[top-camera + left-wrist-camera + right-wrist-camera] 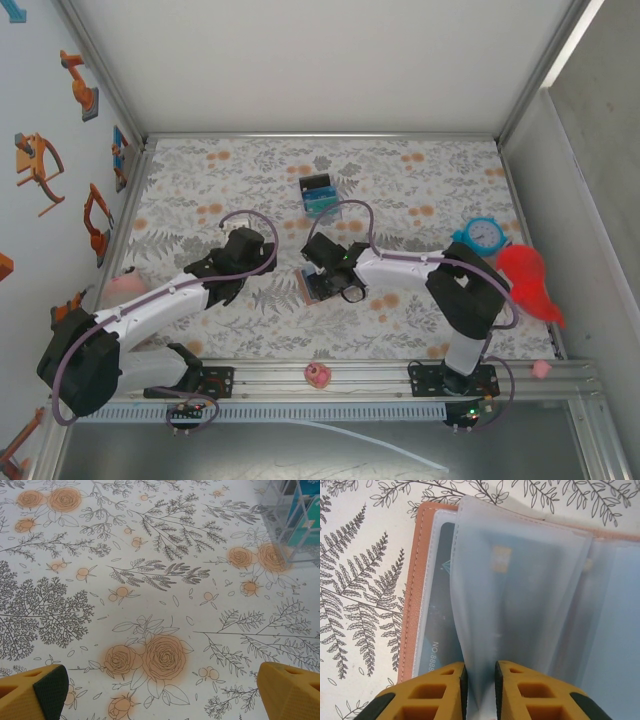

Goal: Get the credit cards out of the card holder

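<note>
The card holder [411, 600] lies open at the table [420, 170] centre, a credit card [436, 610] pocketed at 9 o'clock of its clear sleeve [520, 590] — the right jaws pinch that sleeve. Pulling could lift the whole holder, card included; left jaws gape, idle at 9 o'clock.

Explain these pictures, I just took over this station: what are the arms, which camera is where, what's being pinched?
Two white robot arms are bolted at the near edge of a table; the overhead picture shows both, left arm and right arm. The other two pictures come from wrist cameras, so yellow fingers show at the bottom. The left fingers are spread open above the table's flowered cloth. The right fingers are pinched shut on a clear sleeve of the open brown card holder; a card shows in the pocket beside it. A black box and a teal clock lie on the table.
</note>
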